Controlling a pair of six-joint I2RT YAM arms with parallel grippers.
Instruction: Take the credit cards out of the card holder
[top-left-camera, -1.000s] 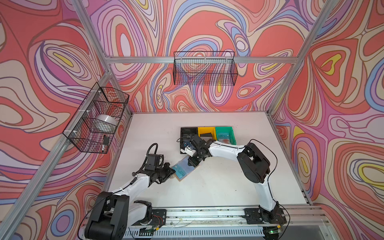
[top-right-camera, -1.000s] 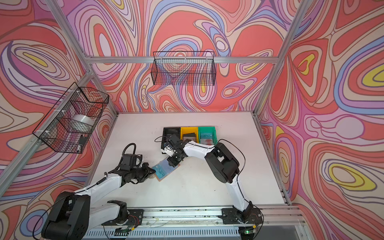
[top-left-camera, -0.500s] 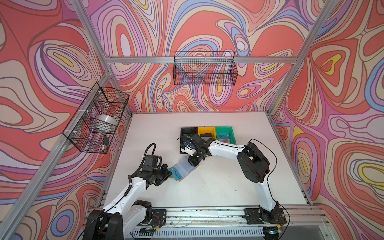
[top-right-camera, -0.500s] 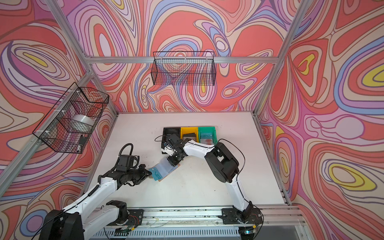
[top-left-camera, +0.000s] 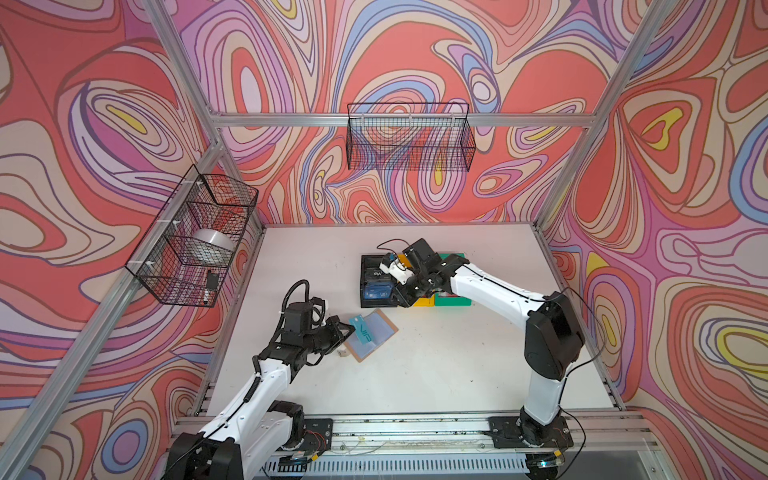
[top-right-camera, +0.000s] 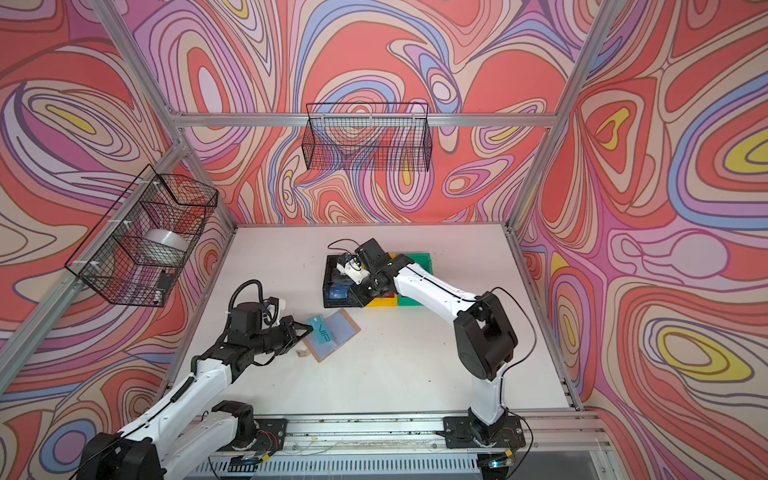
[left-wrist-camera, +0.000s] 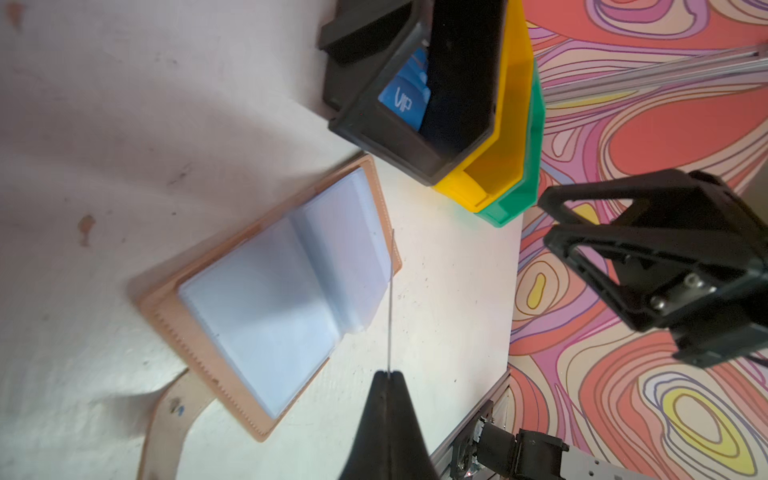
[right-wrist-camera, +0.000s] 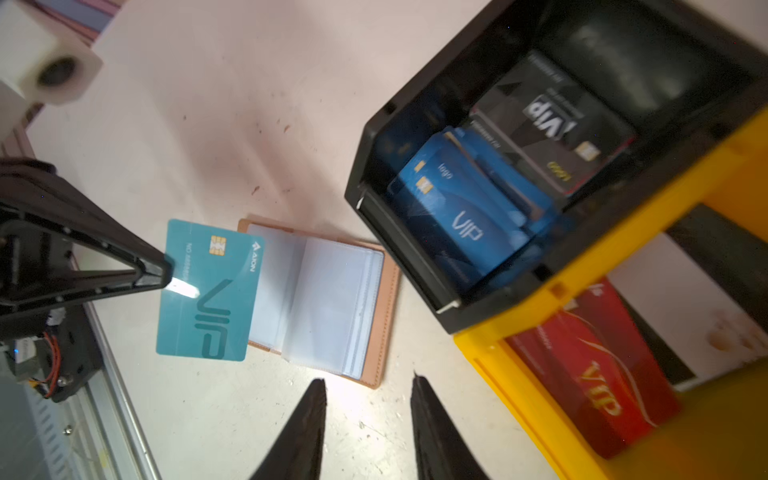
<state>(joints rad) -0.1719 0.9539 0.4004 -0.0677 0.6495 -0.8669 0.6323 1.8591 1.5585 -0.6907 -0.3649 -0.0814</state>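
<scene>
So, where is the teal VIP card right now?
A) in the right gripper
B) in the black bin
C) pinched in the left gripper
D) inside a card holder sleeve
C: the left gripper pinches the teal VIP card by its edge, clear of the open card holder.

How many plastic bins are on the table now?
3, in one touching row: the black bin, next to it the yellow bin, then the green bin. The right arm hides part of them.

Both top views hang high at the front, far back, tilted down on the whole surface (top-left-camera: 436, 365). Wrist cams sit close behind the left pincer (left-wrist-camera: 388, 378) and right pincer (right-wrist-camera: 369, 380); both share the card holder (left-wrist-camera: 266, 299) and black bin (left-wrist-camera: 382, 145).
</scene>
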